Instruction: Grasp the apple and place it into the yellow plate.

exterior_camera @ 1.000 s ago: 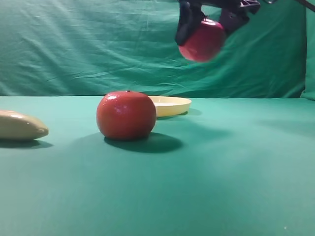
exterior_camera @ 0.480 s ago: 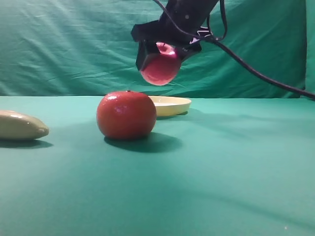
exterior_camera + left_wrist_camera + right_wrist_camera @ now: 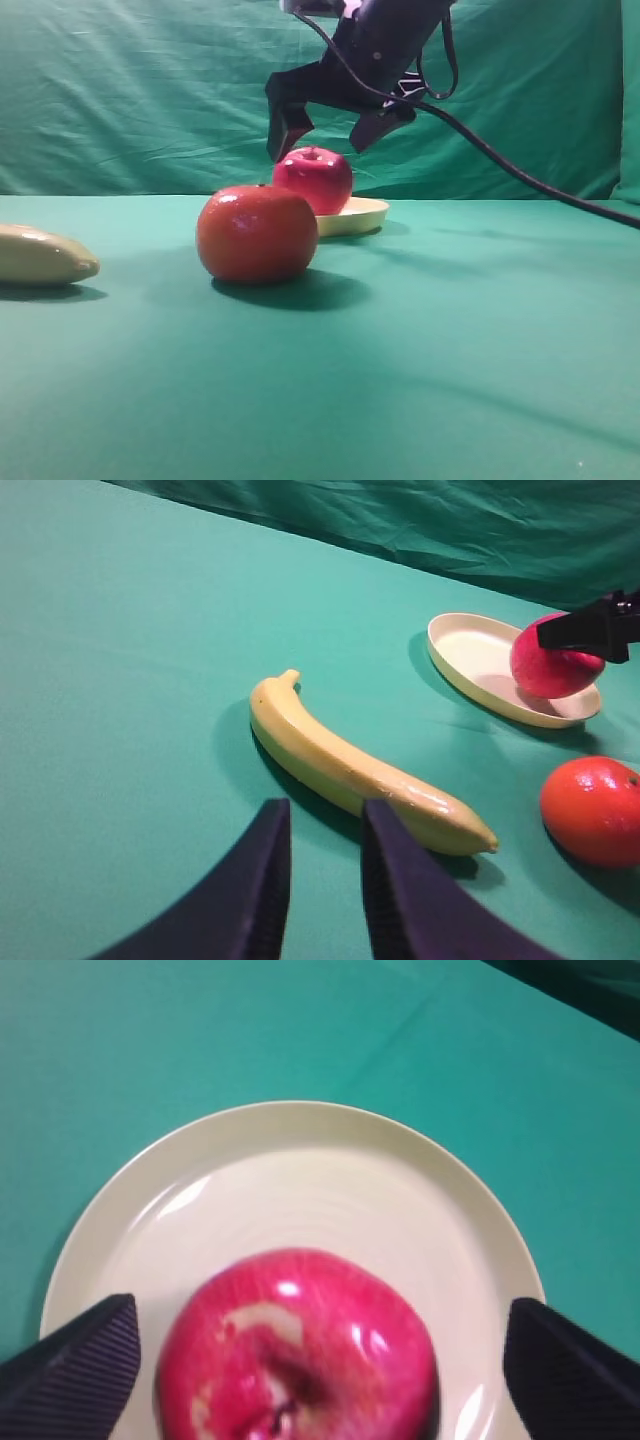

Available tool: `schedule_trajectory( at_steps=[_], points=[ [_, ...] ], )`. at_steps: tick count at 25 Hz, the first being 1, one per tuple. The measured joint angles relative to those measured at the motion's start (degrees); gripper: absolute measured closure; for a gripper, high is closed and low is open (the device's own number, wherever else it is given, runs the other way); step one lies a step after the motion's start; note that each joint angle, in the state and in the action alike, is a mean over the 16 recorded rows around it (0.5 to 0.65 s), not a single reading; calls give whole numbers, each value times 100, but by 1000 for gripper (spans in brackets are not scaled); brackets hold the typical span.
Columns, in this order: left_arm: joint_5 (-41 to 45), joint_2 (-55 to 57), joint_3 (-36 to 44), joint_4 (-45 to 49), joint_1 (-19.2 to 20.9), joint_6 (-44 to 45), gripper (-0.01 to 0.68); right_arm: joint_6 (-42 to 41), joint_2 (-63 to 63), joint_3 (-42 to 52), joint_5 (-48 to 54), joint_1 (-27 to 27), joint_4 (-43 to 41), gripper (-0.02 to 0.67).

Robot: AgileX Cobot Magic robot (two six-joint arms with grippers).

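The crimson apple [image 3: 313, 180] sits upright in the pale-yellow plate [image 3: 362, 213], stem up. My right gripper [image 3: 330, 128] hangs just above it, open, with one finger on each side and neither touching the fruit. In the right wrist view the apple [image 3: 300, 1350] lies on the plate [image 3: 300, 1180] between the wide-spread fingers [image 3: 70, 1370]. The left wrist view shows the apple [image 3: 552, 668] in the plate [image 3: 478, 655] with a right finger [image 3: 590, 630] over it. My left gripper [image 3: 325, 880] is empty, its fingers nearly together, low over the cloth.
An orange-red round fruit [image 3: 257, 233] stands in front of the plate, towards the camera. A tan banana [image 3: 40, 255] lies at the left; the left wrist view has it [image 3: 350, 765] just ahead of the left gripper. Green cloth covers table and backdrop.
My right gripper carried the apple leftward and down over the plate, then opened. The apple now rests in the plate, free of the fingers. The other fruits have not moved.
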Motion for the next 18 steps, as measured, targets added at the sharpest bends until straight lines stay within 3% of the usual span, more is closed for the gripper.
schedule_trajectory(
  at_steps=[11, 14, 18],
  points=[
    [0, 0, 0, 0, 0, 0, 516, 402, -2166, 207, 1518, -3, -125, 590],
    [0, 0, 0, 0, 0, 0, 516, 566, -2774, 538, 1620, -3, -119, 638],
    [0, 0, 0, 0, 0, 0, 516, 765, -3591, 1212, 1490, -3, -103, 649]
  ],
)
